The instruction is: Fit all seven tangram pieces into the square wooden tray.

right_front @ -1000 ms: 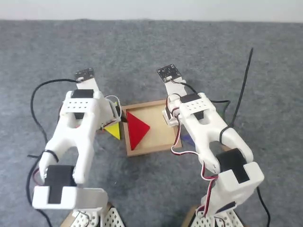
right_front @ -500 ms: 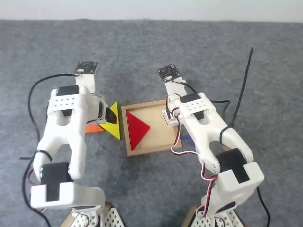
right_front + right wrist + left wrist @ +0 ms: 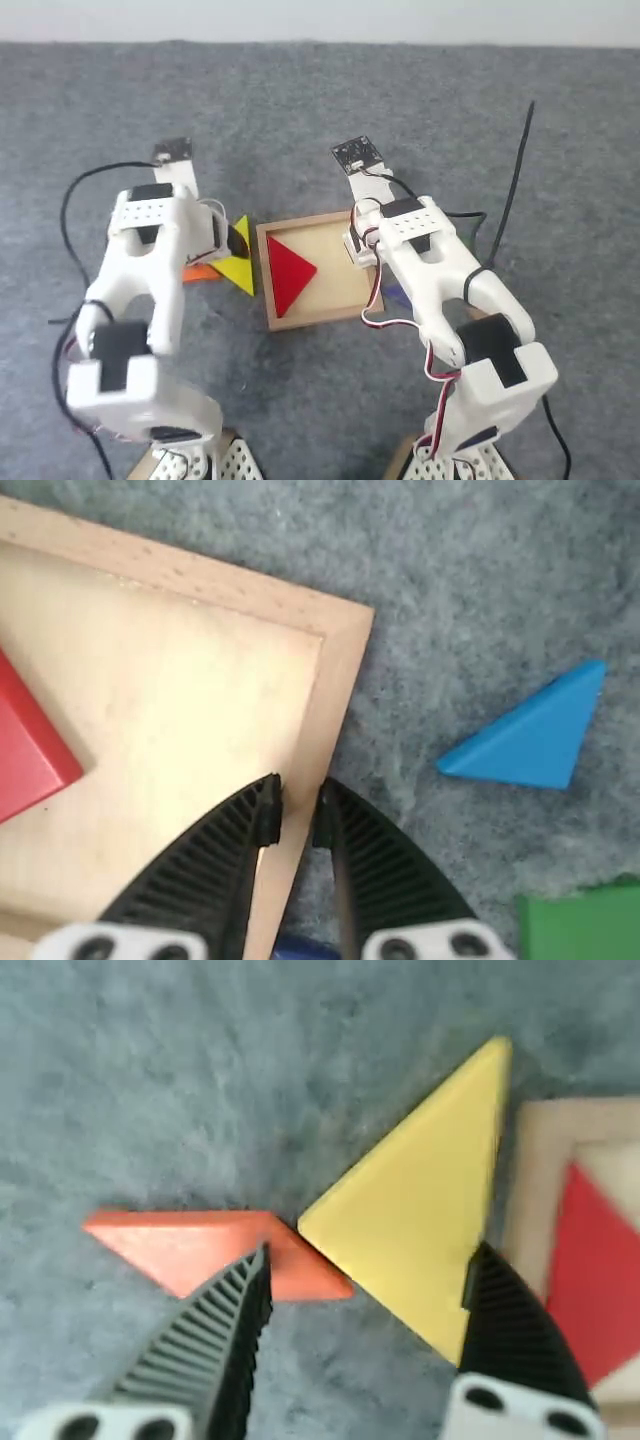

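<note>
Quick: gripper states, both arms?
Left gripper: open, holding nothing, over the yellow triangle.
Right gripper: closed on the rim of the wooden tray.

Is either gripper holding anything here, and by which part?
The right gripper pinches the wooden tray by its side rim, one finger inside, one outside. The left gripper is open over the yellow triangle, holding nothing.

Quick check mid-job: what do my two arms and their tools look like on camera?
The left arm and right arm are white shells with black motor blocks. Black cables loop beside them; red and white wires run along the right arm. The left tool and right tool have black fingers on white mounts.
</note>
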Robot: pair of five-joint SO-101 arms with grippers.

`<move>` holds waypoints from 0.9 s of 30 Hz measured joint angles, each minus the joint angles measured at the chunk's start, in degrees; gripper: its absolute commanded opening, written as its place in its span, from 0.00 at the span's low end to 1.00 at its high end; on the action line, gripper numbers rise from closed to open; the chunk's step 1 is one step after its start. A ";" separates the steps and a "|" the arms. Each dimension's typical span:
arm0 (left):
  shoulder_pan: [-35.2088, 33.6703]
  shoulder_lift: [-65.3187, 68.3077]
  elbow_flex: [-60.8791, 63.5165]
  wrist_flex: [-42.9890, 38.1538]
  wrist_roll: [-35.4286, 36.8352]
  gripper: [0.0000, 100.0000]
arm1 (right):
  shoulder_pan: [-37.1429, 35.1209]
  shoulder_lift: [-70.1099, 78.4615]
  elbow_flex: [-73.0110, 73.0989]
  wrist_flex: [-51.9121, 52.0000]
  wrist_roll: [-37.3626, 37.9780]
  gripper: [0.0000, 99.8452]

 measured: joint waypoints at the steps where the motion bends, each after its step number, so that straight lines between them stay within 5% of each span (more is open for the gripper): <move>1: 0.26 1.85 -0.79 0.00 0.26 0.30 | 0.00 0.00 0.00 0.00 0.00 0.01; 27: 5.63 6.59 -6.86 3.08 3.69 0.28 | 0.62 0.09 -0.62 0.26 0.00 0.01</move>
